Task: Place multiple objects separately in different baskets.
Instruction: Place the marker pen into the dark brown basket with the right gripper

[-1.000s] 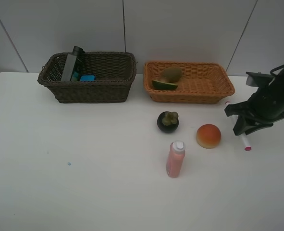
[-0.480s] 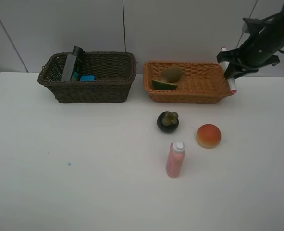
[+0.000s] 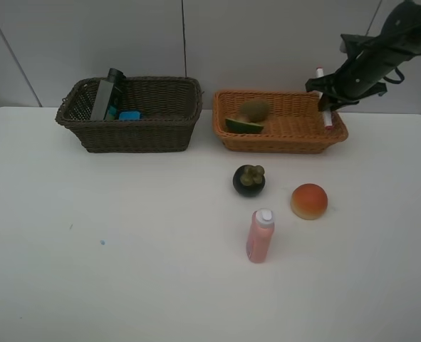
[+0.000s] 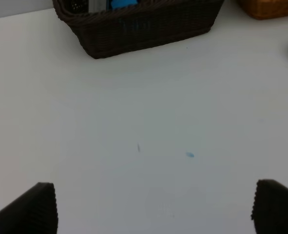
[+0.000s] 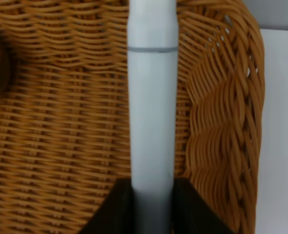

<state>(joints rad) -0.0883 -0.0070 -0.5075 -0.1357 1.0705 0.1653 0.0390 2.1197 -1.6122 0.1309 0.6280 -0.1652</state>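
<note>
Right gripper (image 3: 325, 96) clamped on white-pink marker (image 5: 152, 97), above light orange basket (image 3: 281, 141). Left gripper (image 4: 153, 209) wide, empty. Next, likely: carry across to dark brown basket (image 3: 139, 135), release.

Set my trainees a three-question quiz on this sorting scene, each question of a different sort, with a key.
1. True or false: the right claw is shut on the marker.
2. Which lies in the orange basket? A mangosteen, B kiwi, C bun.
3. Fill in: the pink bottle stands ___ on the table.
Key: 1 true; 2 B; 3 upright.
</note>
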